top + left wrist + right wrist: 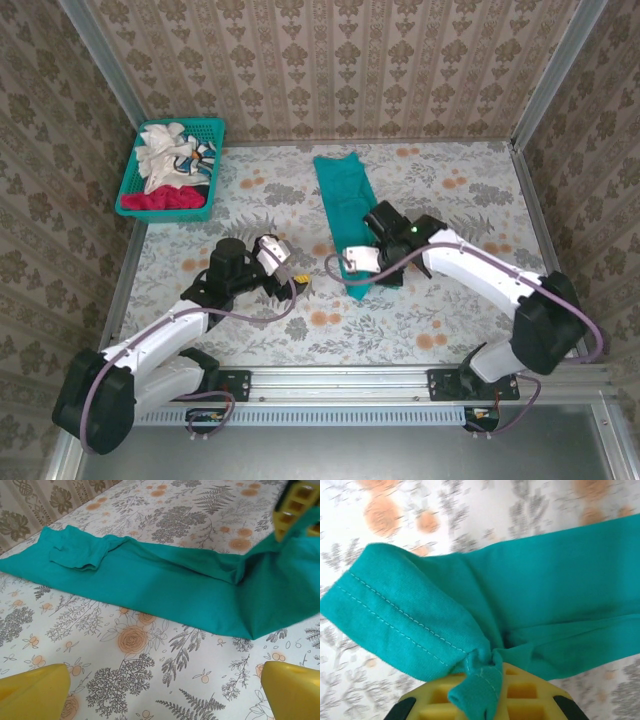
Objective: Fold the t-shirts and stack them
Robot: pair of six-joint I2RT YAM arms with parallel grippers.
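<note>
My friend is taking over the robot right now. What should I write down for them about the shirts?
Left gripper: open, holds nothing, over the table beside the teal t-shirt.
Right gripper: shut on the teal t-shirt's near hem, holding that end up.
Teal t-shirt: a long narrow strip, mid-table.
Red t-shirt and white t-shirt: bunched in the basket, far left.
Done: teal one folded lengthwise.
Left: fold it shorter, then fold and stack the rest.
</note>
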